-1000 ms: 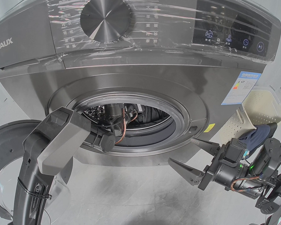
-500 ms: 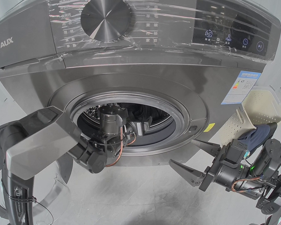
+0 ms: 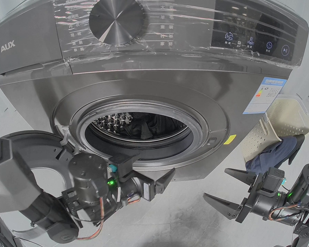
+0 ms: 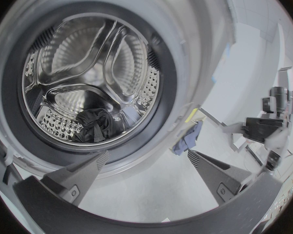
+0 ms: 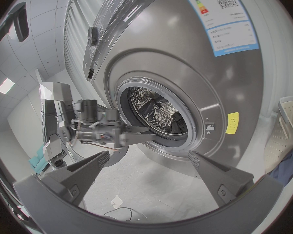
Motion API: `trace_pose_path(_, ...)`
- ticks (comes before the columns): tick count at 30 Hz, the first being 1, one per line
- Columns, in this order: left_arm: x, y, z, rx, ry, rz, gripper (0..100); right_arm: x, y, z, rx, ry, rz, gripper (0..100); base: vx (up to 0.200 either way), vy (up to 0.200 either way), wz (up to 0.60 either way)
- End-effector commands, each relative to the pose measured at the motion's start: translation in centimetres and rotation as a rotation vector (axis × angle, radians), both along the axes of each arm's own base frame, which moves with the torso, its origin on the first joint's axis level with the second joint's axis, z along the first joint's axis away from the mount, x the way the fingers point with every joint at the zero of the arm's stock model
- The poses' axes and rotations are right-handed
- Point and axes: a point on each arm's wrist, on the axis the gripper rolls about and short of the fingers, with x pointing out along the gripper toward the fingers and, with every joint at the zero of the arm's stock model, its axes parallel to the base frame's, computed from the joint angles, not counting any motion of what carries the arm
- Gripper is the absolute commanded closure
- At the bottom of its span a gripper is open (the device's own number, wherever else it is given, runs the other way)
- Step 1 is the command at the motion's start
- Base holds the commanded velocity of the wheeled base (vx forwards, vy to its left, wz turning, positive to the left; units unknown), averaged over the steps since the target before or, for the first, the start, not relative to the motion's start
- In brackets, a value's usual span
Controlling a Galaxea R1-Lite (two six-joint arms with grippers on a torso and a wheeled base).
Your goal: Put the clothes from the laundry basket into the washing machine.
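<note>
The blue clothes (image 3: 273, 153) hang over the laundry basket (image 3: 292, 117) rim, just behind the right end effector (image 3: 216, 183), the nearer one, which is wide open, empty, and pointing away toward the washing machine (image 3: 161, 83).

Washing machine (image 3: 144, 83): grey front-loader, clear film over the control panel w/ big round dial. Round door (image 3: 34, 148) swung wide open, to the left of the machine's opening seen from the front. Steel drum (image 4: 88, 65) is perforated and shiny inside. Black garment (image 4: 94, 125) lies crumpled at the drum bottom, near the front lip. Laundry basket (image 3: 288, 117): cream, perforated, just beside the machine's right front corner. Blue garment (image 3: 274, 153) spills out over the basket's front edge, part still inside; can't tell if it reaches the floor.
</note>
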Motion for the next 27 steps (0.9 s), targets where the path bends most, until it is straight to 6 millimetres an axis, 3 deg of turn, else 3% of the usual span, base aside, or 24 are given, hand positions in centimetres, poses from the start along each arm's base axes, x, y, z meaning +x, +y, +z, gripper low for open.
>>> trace_pose_path(1,-5.8,2.6,2.0,-0.033,-0.054,-0.108,0,-1.3,-2.0,0.8,0.017,-0.032,-0.040,0,0.000,0.000,0.00)
trace_pose_path(6,-6.9,4.2,2.3,-0.066,-0.076,-0.096,0,-1.1,-2.2,0.8,0.013,-0.030,-0.083,0,0.000,0.000,0.00)
trace_pose_path(17,-9.8,9.3,4.2,-0.127,-0.169,-0.023,0,-0.7,-5.4,1.9,0.019,-0.065,-0.285,0,-0.200,0.000,0.00)
trace_pose_path(21,-10.8,12.0,4.6,-0.141,-0.199,0.048,0,-1.9,-7.3,2.0,-0.023,-0.043,-0.370,0,-0.200,0.000,0.00)
trace_pose_path(23,-10.8,12.0,4.6,-0.141,-0.199,0.048,0,-1.9,-7.3,2.0,-0.023,-0.043,-0.370,0,-0.200,0.000,0.00)
trace_pose_path(24,-12.1,13.4,5.1,-0.156,-0.218,0.070,0,-3.5,-8.5,2.1,-0.033,-0.032,-0.414,0,-0.200,0.000,0.00)
trace_pose_path(27,-13.6,14.9,5.2,-0.156,-0.220,0.077,0,-5.3,-9.7,2.0,-0.040,-0.025,-0.452,0,-0.200,0.000,0.00)
